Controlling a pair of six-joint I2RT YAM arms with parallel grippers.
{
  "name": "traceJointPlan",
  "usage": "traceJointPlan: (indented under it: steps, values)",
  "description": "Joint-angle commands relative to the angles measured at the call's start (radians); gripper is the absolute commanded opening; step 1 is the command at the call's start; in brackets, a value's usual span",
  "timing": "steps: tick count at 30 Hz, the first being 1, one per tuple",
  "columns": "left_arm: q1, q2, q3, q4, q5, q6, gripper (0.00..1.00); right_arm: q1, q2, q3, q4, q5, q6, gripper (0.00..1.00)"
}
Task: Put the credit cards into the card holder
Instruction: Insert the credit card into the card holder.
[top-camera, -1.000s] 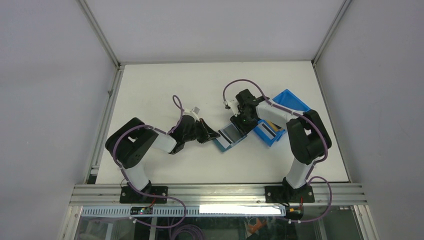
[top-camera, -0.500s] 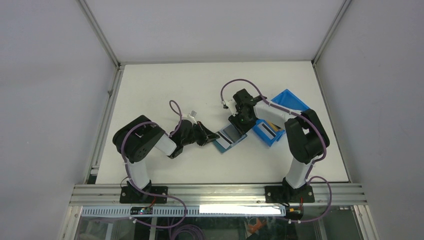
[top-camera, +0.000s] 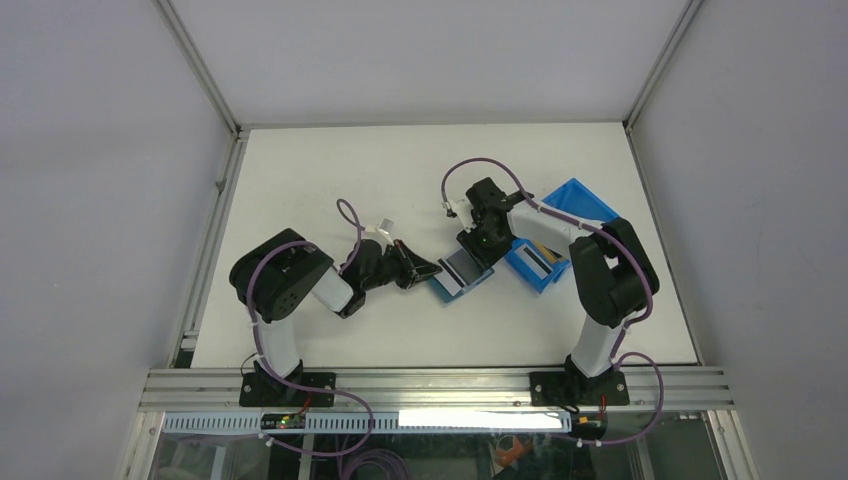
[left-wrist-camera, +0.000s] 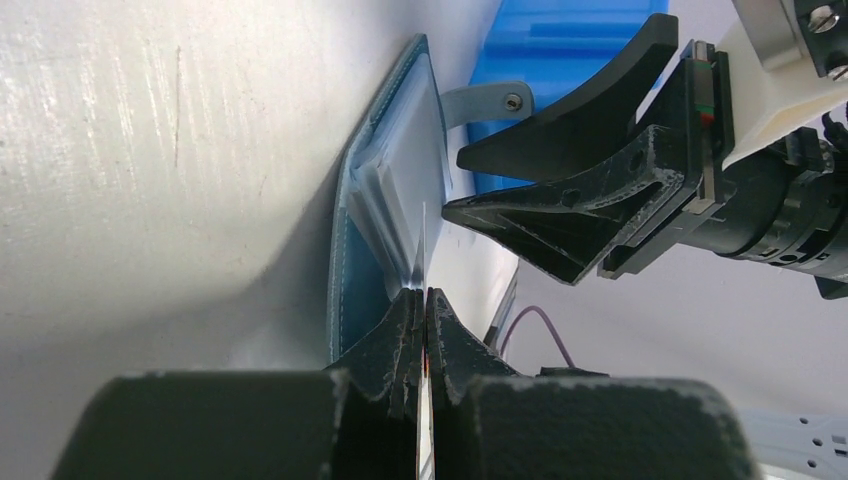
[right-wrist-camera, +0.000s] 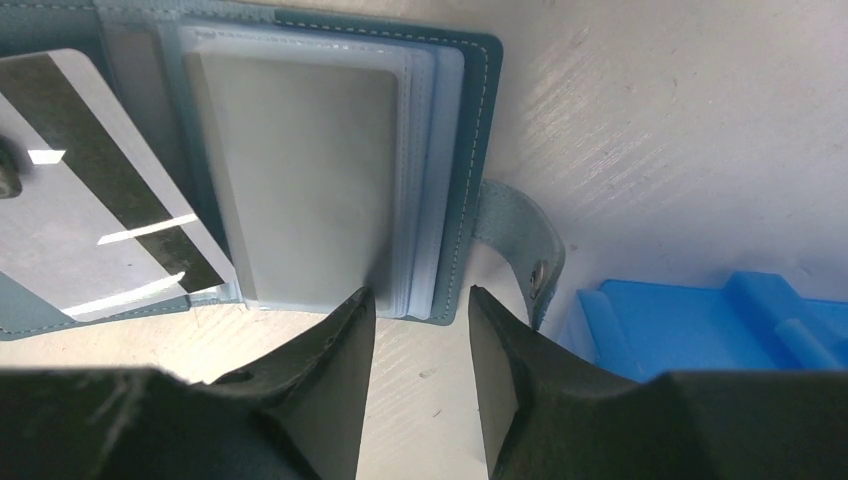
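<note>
The teal card holder (right-wrist-camera: 300, 170) lies open on the table, its clear pockets facing up and its snap tab (right-wrist-camera: 522, 245) at the right. My left gripper (left-wrist-camera: 421, 292) is shut on a thin credit card (left-wrist-camera: 424, 240), seen edge-on, whose far end meets the holder's (left-wrist-camera: 338, 262) pockets. From the right wrist that card (right-wrist-camera: 90, 225) is pale with a black stripe and lies over the holder's left half. My right gripper (right-wrist-camera: 420, 294) is open, its tips at the holder's near right edge. From above, both grippers (top-camera: 425, 268) (top-camera: 482, 243) flank the holder (top-camera: 460, 273).
A bright-blue plastic bin (top-camera: 562, 232) stands just right of the holder, with another striped card (top-camera: 535, 260) in its near part. The bin's corner (right-wrist-camera: 700, 330) is close beside my right fingers. Grey walls enclose the white table (top-camera: 330, 180).
My left arm has shifted slightly, turning the card a little at the holder. The right gripper has edged a touch to the left and stays over the holder.
</note>
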Motion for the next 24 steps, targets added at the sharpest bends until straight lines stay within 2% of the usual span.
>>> traceJointPlan:
  steps: [1, 10, 24]
  values:
    - [0.008, 0.033, 0.004, 0.199, 0.026, -0.032, 0.0, 0.007, 0.019, 0.016, 0.023, 0.014, 0.01, 0.43]
    - [0.008, 0.046, 0.015, 0.228, 0.031, -0.07, 0.0, 0.009, 0.023, 0.022, 0.021, 0.017, 0.01, 0.42]
    - [0.009, -0.054, -0.016, 0.219, -0.04, -0.098, 0.0, 0.015, 0.027, 0.026, 0.018, 0.017, 0.011, 0.42]
